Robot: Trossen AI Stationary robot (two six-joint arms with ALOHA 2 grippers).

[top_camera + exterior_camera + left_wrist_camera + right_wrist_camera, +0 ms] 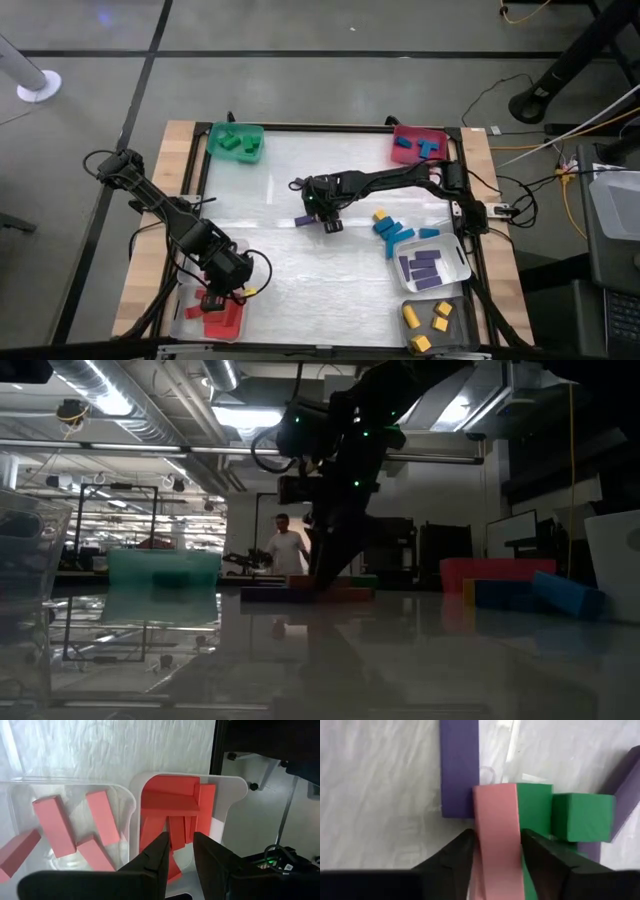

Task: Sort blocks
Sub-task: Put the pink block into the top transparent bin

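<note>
A small heap of blocks lies mid-table: a pink block (496,820), a purple bar (459,765) and green blocks (580,815). My right gripper (327,217) points down into the heap and is shut on the pink block. At the near left, my left gripper (214,299) hangs over a bin of red blocks (172,787), part open and empty. Beside that bin, a clear bin (125,795) holds pink blocks (55,825). My right gripper pinches the pink block's two long sides (495,855) between its two fingers, which slant down from above and lie along the block. The block's far end rests among the purple and green blocks. My left gripper holds nothing between its fingers, over the bin.
A green bin (237,140) with green blocks stands far left. A red bin (418,143) with blue blocks stands far right. Loose blue blocks (395,235) lie by a clear bin of purple blocks (432,265) and a grey bin of yellow ones (432,322). A person (287,548) stands far off.
</note>
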